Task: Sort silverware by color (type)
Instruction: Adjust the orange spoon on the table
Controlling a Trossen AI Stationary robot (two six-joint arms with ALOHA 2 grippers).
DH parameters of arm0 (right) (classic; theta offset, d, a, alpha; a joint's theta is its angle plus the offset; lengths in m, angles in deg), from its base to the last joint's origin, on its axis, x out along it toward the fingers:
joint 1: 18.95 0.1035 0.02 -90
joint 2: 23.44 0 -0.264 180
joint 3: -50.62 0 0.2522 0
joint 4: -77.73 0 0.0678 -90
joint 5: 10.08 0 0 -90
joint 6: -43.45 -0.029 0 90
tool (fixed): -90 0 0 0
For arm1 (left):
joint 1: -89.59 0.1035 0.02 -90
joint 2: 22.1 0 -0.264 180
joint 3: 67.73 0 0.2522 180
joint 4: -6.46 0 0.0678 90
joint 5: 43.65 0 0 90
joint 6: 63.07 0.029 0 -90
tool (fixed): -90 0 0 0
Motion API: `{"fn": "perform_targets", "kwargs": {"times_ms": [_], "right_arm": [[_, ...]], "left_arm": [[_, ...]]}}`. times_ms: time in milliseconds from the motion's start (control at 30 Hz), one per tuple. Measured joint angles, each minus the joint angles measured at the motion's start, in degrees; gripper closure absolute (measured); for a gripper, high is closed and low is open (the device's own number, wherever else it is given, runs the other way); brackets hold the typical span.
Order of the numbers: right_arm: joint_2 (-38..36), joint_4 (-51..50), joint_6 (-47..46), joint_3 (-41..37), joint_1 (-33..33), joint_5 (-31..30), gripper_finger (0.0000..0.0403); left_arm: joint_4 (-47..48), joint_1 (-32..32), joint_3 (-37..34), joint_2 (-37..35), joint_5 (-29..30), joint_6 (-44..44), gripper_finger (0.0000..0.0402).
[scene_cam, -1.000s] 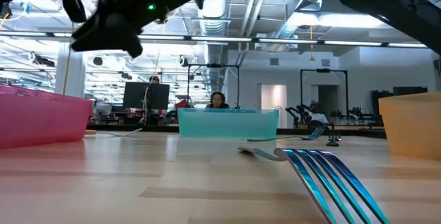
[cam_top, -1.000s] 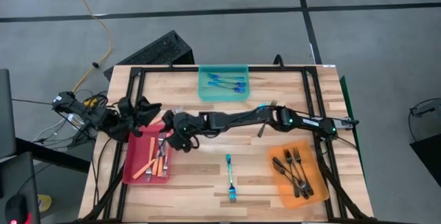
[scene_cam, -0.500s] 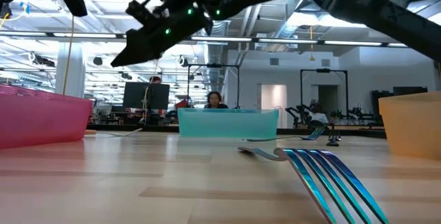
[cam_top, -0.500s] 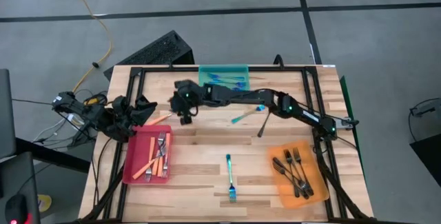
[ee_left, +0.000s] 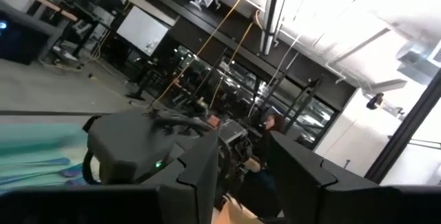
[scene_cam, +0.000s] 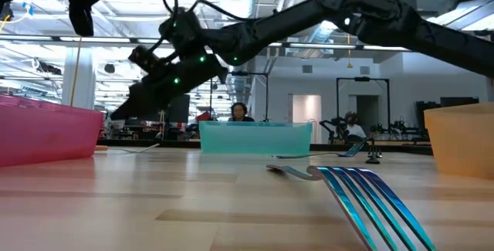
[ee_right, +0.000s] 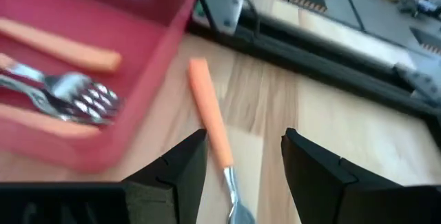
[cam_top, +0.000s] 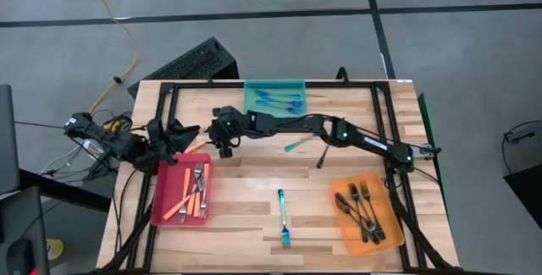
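Right end effector (cam_top: 225, 150), fingers spread and empty, has swung from the red tray (cam_top: 161, 207) to an orange-handled fork (ee_right: 212, 131) at the worktop's ten o'clock, next for sorting.

Orange-handled fork (ee_right: 212, 131) lies flat between the open right gripper (ee_right: 238, 158) fingers; more orange forks (cam_top: 193, 192) beyond; blue fork (cam_top: 284, 220) well apart.

Three flat trays sit on the surface (cam_top: 254, 216): a red tray (cam_top: 163, 207), a teal tray (cam_top: 251, 106) and an orange tray (cam_top: 343, 224). Loose forks number four: one blue fork (cam_top: 283, 218), another blue fork (cam_top: 296, 144), one dark fork (cam_top: 323, 153), one orange-handled fork (ee_right: 209, 122). The forks inside the trays overlap too much to count.
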Motion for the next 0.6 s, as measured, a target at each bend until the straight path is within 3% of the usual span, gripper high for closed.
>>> {"fn": "perform_targets", "kwargs": {"times_ms": [600], "right_arm": [[1.9,5.6,-5.7,-1.3,-2.2,2.9,0.0217]], "left_arm": [[0.9,0.0,0.0,0.0,4.5,-0.5,0.029]]}}
